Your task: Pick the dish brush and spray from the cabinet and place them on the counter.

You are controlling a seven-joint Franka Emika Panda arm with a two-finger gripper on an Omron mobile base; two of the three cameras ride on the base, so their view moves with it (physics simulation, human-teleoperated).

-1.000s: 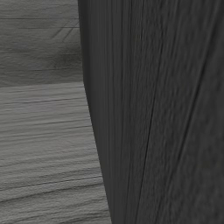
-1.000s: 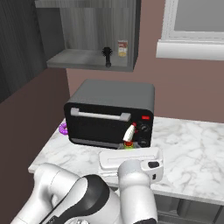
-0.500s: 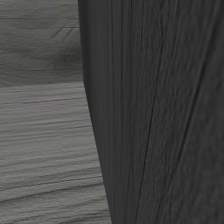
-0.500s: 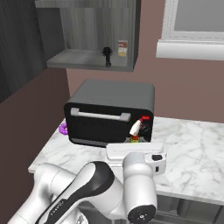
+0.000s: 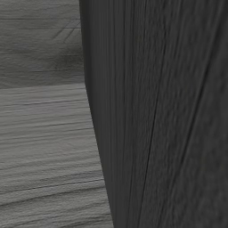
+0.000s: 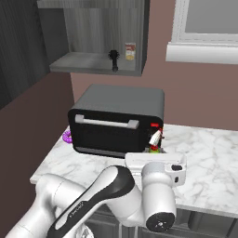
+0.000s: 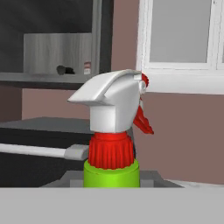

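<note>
- The spray (image 7: 114,131) stands upright close before the hand camera, its white trigger head above a red collar and a green body; in the right base view its white-and-red top (image 6: 155,138) shows just above the robot's wrist, by the right front corner of the toaster oven (image 6: 116,120).
- The bottle has moved along with the gripper, so the gripper is clamped on it.
- The dish brush (image 6: 113,59), dark and lying flat, is on the shelf of the open cabinet (image 6: 95,65) above the oven, near a small labelled canister (image 6: 130,51); the hand camera catches it as a dark shape (image 7: 65,70) on that shelf.
- The white marble counter (image 6: 209,162) carries the oven, with a purple item (image 6: 67,136) at the oven's left.
- A window (image 7: 181,39) is set in the brown wall behind.
- A dark wood-grain panel (image 5: 164,116) looms close in the left base view.
</note>
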